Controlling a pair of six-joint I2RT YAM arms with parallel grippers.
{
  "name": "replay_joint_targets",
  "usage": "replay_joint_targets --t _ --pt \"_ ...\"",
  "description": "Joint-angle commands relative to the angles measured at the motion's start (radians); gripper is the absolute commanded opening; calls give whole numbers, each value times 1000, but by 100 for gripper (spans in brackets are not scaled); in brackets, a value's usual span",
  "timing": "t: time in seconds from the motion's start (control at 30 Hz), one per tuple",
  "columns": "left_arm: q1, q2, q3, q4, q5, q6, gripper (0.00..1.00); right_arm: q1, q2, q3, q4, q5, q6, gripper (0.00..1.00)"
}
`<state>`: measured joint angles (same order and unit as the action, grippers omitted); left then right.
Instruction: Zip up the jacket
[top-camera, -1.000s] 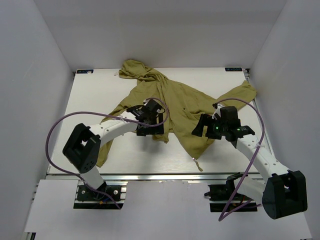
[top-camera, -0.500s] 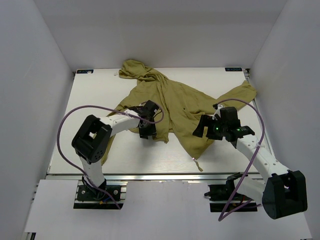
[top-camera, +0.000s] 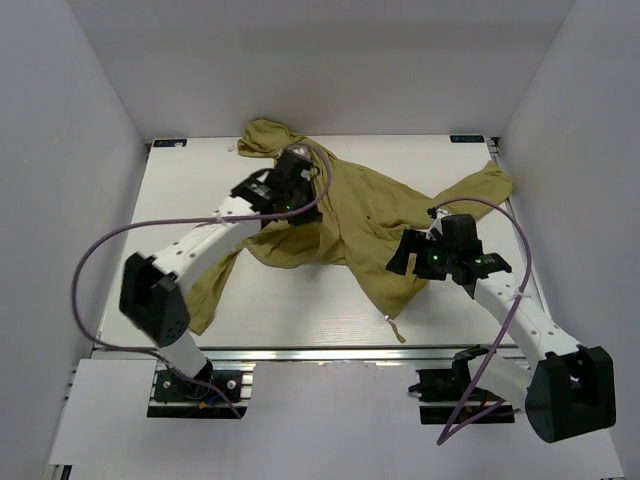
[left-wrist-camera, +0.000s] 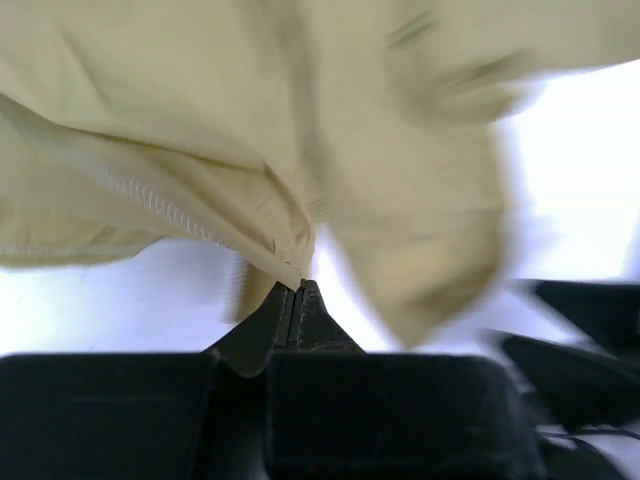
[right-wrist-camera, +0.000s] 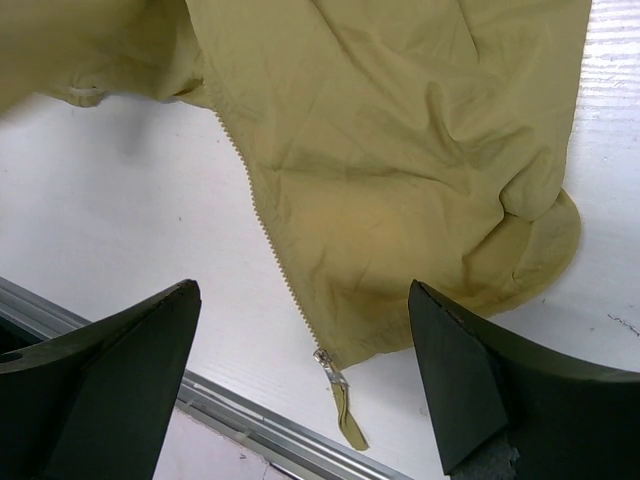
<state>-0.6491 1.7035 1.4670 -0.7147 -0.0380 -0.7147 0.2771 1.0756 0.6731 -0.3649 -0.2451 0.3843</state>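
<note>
White walls box in a pale table (top-camera: 180, 200). From above, the jacket (top-camera: 370, 205) sprawls across its far half, hood toward the back wall and one sleeve reaching the right edge. The left fingers (top-camera: 290, 195) sit over the left front panel near the hood, holding up a fold of it, probably to bring that edge toward its mate. The right fingers (top-camera: 402, 258) hover above the lower right panel; from here I cannot tell their spread.

Left wrist: the left fingers (left-wrist-camera: 318, 322) are pressed together on a hemmed edge of the jacket (left-wrist-camera: 200, 110), and cloth hangs from the pinch. Much is blurred, so whether any zipper lies in that pinch is unclear.

Right wrist: the right fingers (right-wrist-camera: 120, 350) stand wide apart, holding nothing. Below them a row of zipper teeth (right-wrist-camera: 262, 205) ends in the zipper pull (right-wrist-camera: 333, 382), near the table's metal rail (right-wrist-camera: 230, 420). That placement suits taking the bottom end. The opposite row is out of frame.
</note>
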Motion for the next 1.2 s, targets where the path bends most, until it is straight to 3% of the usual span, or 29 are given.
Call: replay_joint_targets --t 0.0,0.2,0.43,0.57,0.67,0.73,0.77,0.87,0.93,0.97,1.07,1.17 --pt "5 -207 124 -20 -17 -3 0 2 -37 22 15 1 2 89" --pt "5 -333 9 -84 -101 -173 0 2 -51 -10 38 -32 13 89" --pt "5 -516 -431 -205 -195 -487 0 14 -28 -26 35 -83 -13 89" --pt "5 -605 -664 -246 -166 -584 0 109 9 17 3 1 -25 89" --pt "5 -630 -752 -264 -154 -623 0 207 56 55 -2 43 -7 89" --pt "5 -627 -764 -287 -158 -628 11 237 90 75 -11 87 5 89" --pt "5 -611 -757 -302 -163 -629 32 256 99 91 -14 101 8 89" --pt "5 -582 -708 -362 -204 -621 73 275 132 114 -23 130 16 89" --pt "5 -547 -668 -410 -250 -591 89 283 148 123 -34 151 15 89" --pt "5 -535 -642 -429 -270 -580 96 286 153 129 -42 161 11 89" --pt "5 -490 -539 -465 -307 -507 98 286 162 146 -72 213 -2 89" --pt "5 -450 -484 -340 -275 -360 98 286 170 132 -71 221 -18 89"
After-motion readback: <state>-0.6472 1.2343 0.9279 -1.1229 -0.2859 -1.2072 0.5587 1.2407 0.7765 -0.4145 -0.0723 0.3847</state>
